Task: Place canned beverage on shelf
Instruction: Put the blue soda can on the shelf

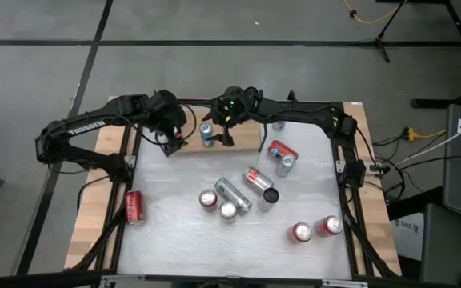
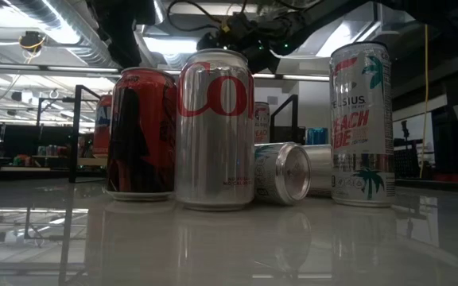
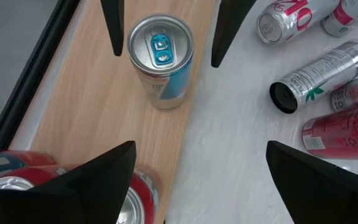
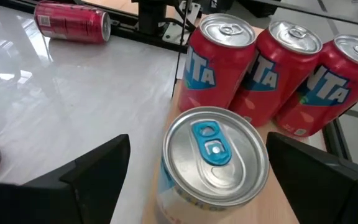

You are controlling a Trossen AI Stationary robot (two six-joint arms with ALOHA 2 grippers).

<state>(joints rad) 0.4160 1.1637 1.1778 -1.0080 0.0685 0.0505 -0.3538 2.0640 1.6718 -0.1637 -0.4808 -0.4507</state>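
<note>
Standing upright on the shelf, the blue-tab can sits close to the board's inner edge, with three red cans in a row just beside it. The right gripper hangs over it with its fingers spread wide on either side of the can, touching nothing. The left gripper hovers just along the shelf, also spread and empty, looking at the same can from the other side.

My read is that the can is already set down and the step in hand is closing the right gripper on it. Doing it well means bringing both fingers in evenly against the can's wall, since it stands near the edge and a sideways brush could tip it off. Swinging away should wait until the fingers are above the red cans' tops.
</note>
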